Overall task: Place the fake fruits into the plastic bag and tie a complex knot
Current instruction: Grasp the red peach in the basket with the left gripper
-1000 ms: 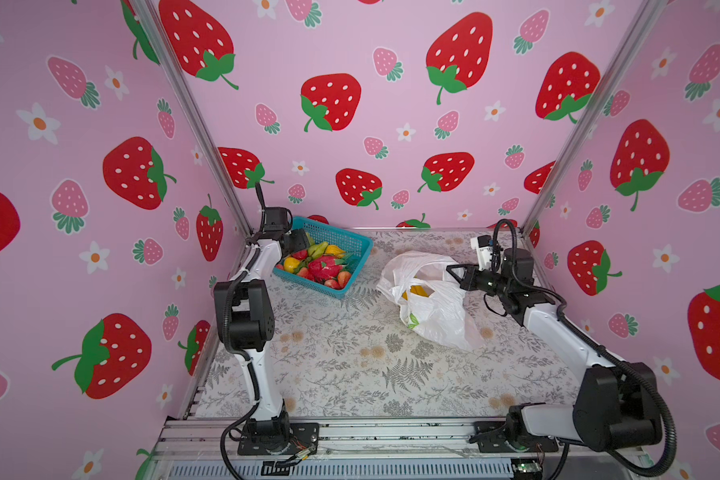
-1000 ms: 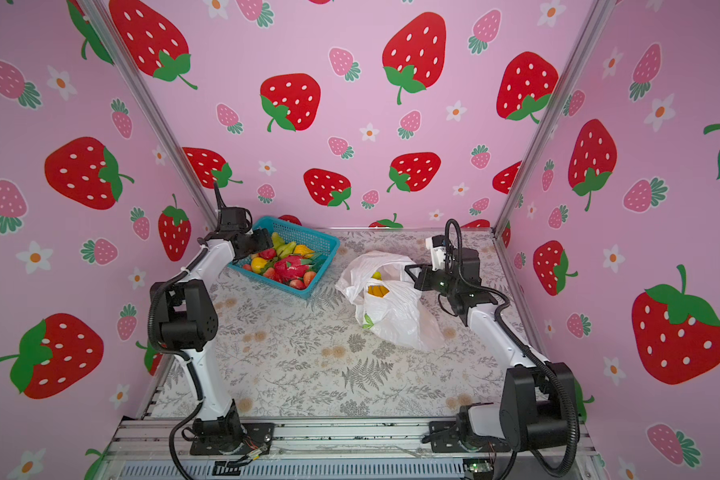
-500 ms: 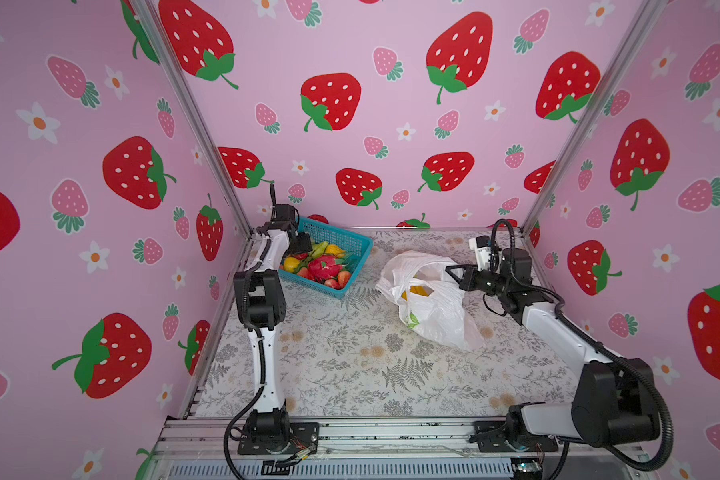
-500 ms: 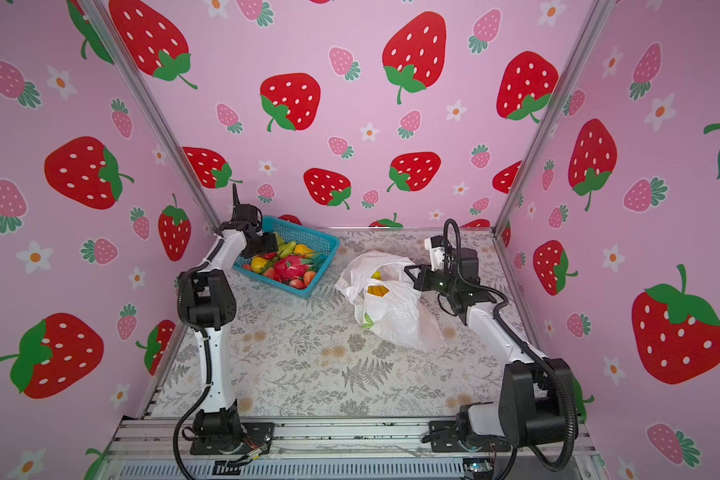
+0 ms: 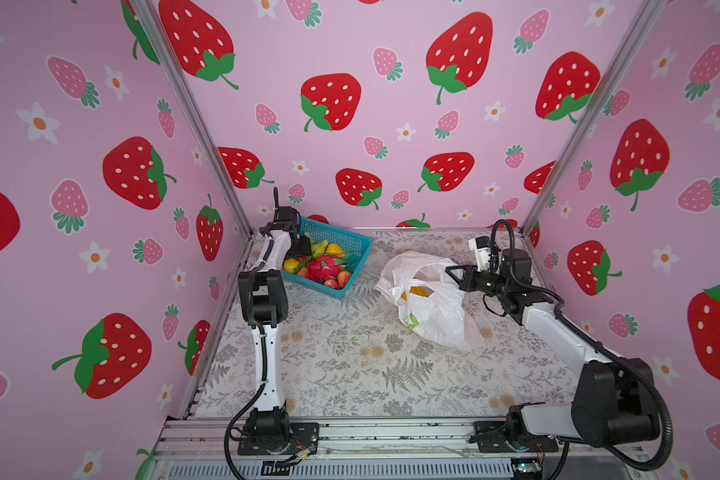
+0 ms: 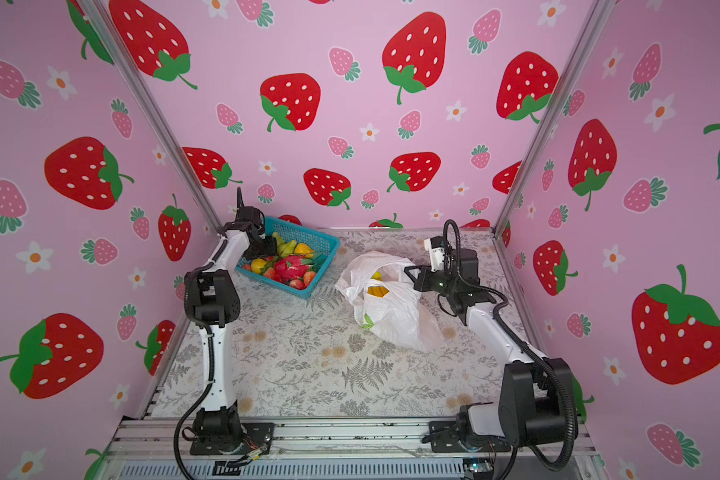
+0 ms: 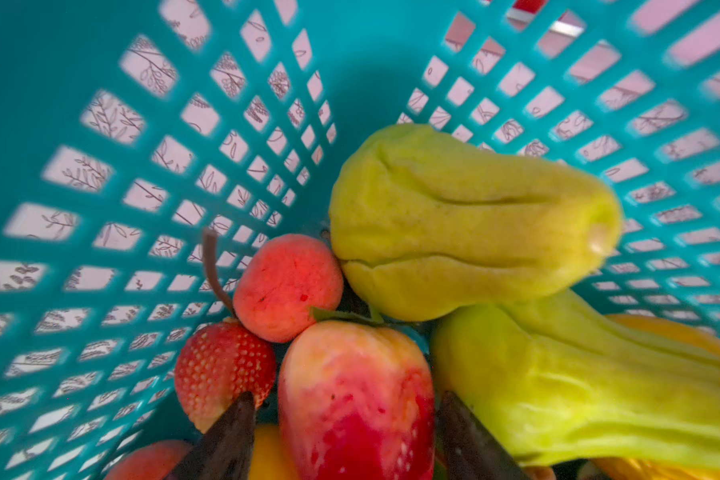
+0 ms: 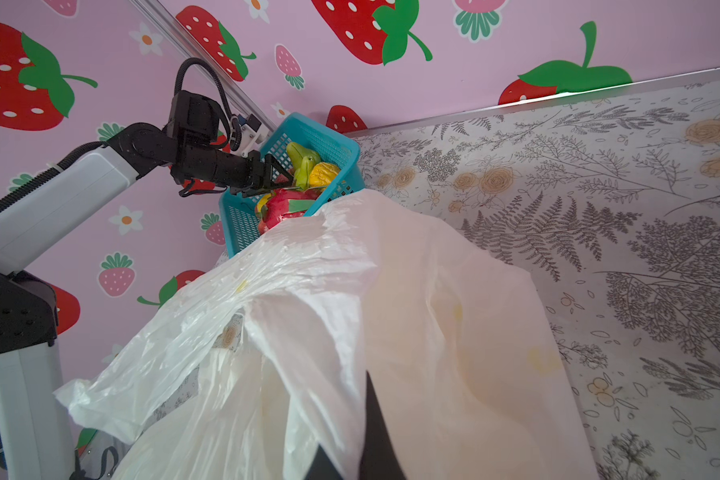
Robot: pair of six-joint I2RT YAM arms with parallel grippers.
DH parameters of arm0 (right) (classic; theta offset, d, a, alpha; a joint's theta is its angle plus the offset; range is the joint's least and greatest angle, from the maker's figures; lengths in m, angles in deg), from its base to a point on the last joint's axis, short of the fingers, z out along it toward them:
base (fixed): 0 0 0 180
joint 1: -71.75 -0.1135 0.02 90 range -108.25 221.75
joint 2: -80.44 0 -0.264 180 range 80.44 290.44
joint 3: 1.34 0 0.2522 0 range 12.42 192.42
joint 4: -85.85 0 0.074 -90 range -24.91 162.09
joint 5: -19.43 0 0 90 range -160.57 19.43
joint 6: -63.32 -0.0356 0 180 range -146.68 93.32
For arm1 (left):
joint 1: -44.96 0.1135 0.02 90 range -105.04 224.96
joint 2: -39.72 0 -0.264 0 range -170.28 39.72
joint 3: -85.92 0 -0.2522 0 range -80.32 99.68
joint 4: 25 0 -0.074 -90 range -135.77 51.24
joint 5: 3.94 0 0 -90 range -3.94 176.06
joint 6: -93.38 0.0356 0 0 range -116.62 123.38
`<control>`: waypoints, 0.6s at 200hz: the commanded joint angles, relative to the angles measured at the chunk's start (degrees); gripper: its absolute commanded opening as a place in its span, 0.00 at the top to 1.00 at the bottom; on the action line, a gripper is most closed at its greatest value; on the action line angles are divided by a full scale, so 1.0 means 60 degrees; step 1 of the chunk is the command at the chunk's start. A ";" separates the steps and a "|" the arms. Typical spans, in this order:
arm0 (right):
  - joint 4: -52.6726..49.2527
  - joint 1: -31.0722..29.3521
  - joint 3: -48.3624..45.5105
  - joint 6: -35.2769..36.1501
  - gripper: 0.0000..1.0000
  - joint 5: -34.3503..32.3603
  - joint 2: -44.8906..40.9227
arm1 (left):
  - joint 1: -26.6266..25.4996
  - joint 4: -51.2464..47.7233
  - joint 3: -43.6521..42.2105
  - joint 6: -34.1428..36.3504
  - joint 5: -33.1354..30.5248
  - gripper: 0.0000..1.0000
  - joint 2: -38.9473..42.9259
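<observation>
The fake fruits lie in a teal mesh basket point(image 5: 352, 240) point(image 6: 319, 240) at the back left: green ridged fruits point(image 7: 466, 216), a strawberry point(image 7: 221, 365), a pink dragon fruit point(image 5: 325, 266). My left gripper point(image 7: 346, 399) point(image 5: 304, 249) reaches into the basket, open. Its fingers stand either side of a red-and-yellow fruit point(image 7: 341, 357), with a gap on one side. The white plastic bag point(image 5: 433, 307) point(image 6: 391, 311) lies right of centre with a yellow fruit point(image 5: 416, 291) showing in its mouth. My right gripper point(image 8: 358, 415) point(image 5: 449, 270) is shut on the bag's rim and holds it up.
Pink strawberry-print walls close in the back and both sides. The basket sits near the back left corner, with a gap between it and the metal post point(image 5: 208, 137). A floral table cover point(image 5: 350, 365) spreads between the basket, the bag and the front rail.
The left arm's elbow has moved forward and down and the left gripper has pushed deeper into the basket, its jaws narrowing round the fruit. The right arm and the bag have not moved.
</observation>
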State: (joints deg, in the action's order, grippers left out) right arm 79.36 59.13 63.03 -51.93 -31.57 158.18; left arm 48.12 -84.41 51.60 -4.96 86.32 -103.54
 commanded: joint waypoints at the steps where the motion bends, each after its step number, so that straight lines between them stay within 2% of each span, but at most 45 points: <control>1: 0.0122 -0.0021 -0.0129 0.0166 1.00 0.0003 0.0082 | 0.0026 -0.0725 0.0412 0.0137 0.0027 0.27 -0.0256; 34: 0.0151 -0.0029 -0.0144 0.0166 1.00 0.0013 0.0129 | 0.0030 -0.0899 0.0439 0.0233 0.0059 0.28 -0.0373; 82: 0.0173 -0.0028 -0.0140 0.0159 1.00 0.0043 0.0197 | 0.0017 -0.0883 0.0564 0.0207 0.0163 0.50 -0.0255; 120: 0.0181 -0.0021 -0.0159 0.0137 1.00 0.0064 0.0185 | 0.0030 -0.0587 0.0561 0.0138 -0.0029 0.55 0.0372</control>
State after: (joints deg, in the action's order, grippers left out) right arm 79.38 59.13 62.72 -51.93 -31.54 158.83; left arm 48.10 -87.28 52.69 -4.10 86.93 -104.13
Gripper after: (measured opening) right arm 0.041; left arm 0.530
